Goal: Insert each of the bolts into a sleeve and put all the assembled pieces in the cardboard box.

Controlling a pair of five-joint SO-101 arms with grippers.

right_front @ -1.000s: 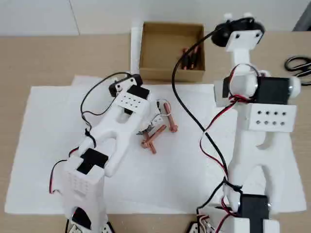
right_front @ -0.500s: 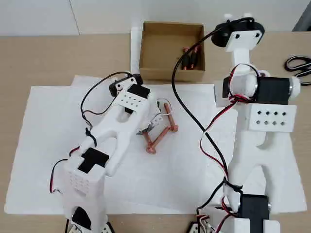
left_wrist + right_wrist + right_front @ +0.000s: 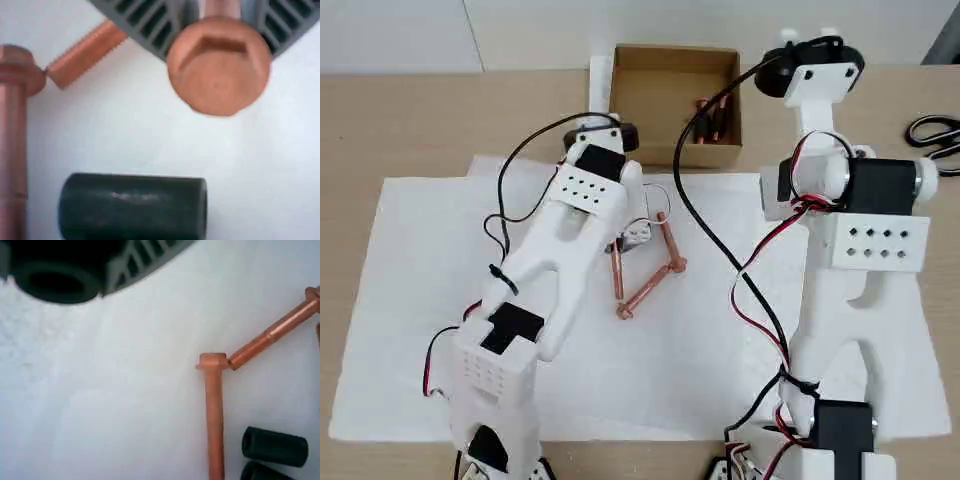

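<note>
My left gripper (image 3: 624, 240) is shut on a copper bolt (image 3: 617, 270), whose round head (image 3: 218, 65) faces the left wrist camera between the grey jaws (image 3: 218, 20). A black sleeve (image 3: 132, 206) lies on the paper just beyond it. Two more bolts (image 3: 651, 289) (image 3: 668, 238) lie beside the gripper, meeting at one end. My right gripper (image 3: 65, 275) is shut on another black sleeve (image 3: 57, 282) above the paper. Its view takes in two loose bolts (image 3: 214, 415) (image 3: 275, 332) and two sleeves (image 3: 275, 446) (image 3: 259, 473). The cardboard box (image 3: 650, 60) stands at the back with assembled pieces (image 3: 715, 118) inside.
A white paper sheet (image 3: 420, 300) covers the work area on the wooden table. Black-handled scissors (image 3: 935, 135) lie at the far right edge. A black cable (image 3: 695, 215) runs across the paper between the two arms.
The left arm has stretched farther toward the box. The bolt in its gripper has swung from lying diagonal beside its neighbour to pointing straight back along the arm. The right arm has kept still.
</note>
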